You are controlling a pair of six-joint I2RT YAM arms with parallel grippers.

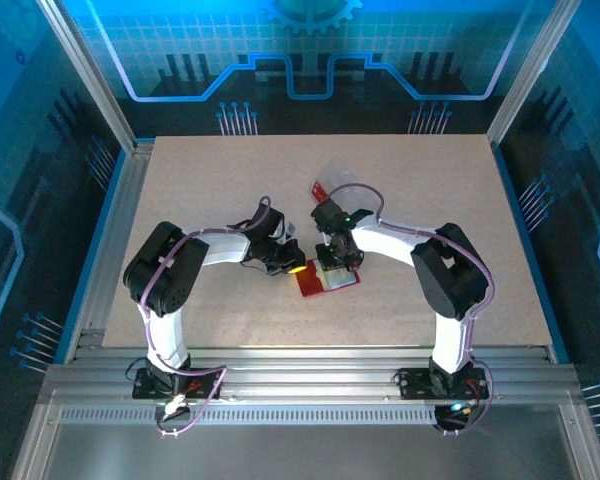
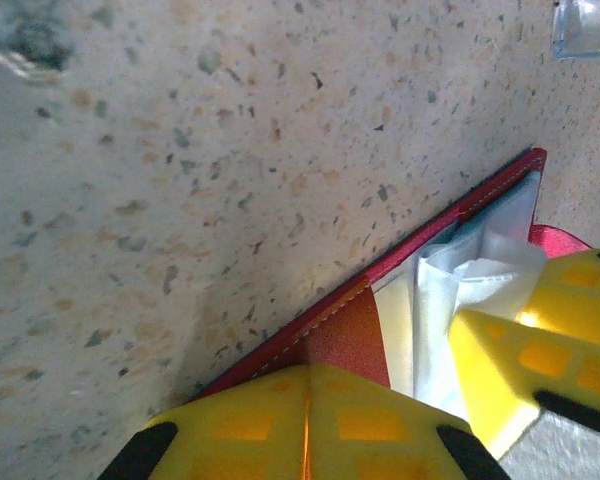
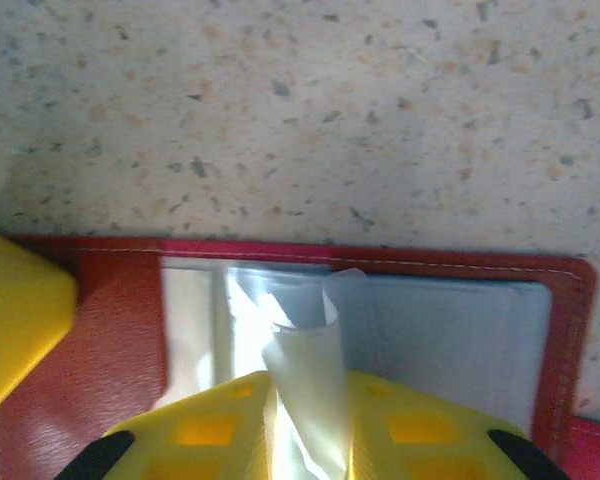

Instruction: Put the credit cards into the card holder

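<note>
At desk [image 1: 200, 180] centre, top view: small red folding card holder [image 1: 313, 285] lies open and flat, with both arms reaching in over it. Left gripper [image 1: 288, 264] is at its left edge and right gripper [image 1: 332, 262] is over its upper middle, the two just beside each other. Thin flat red card [image 1: 320, 189] lies further back beside a clear plastic bag [image 1: 345, 176], well apart from the card holder. Left wrist view: yellow jaws are closed tight, tips together on the red left panel of the card holder [image 2: 345, 335]. Can't tell if they pinch it or just press it down. The right gripper's yellow fingers [image 2: 500, 370] sit just beside, at the glossy pockets. Right wrist view: jaws part open, around a clear plastic pocket flap [image 3: 302, 350] that curls up out of the open card holder [image 3: 570, 320]. The holder's stitched red rim lies flat on the speckled desk.
</note>
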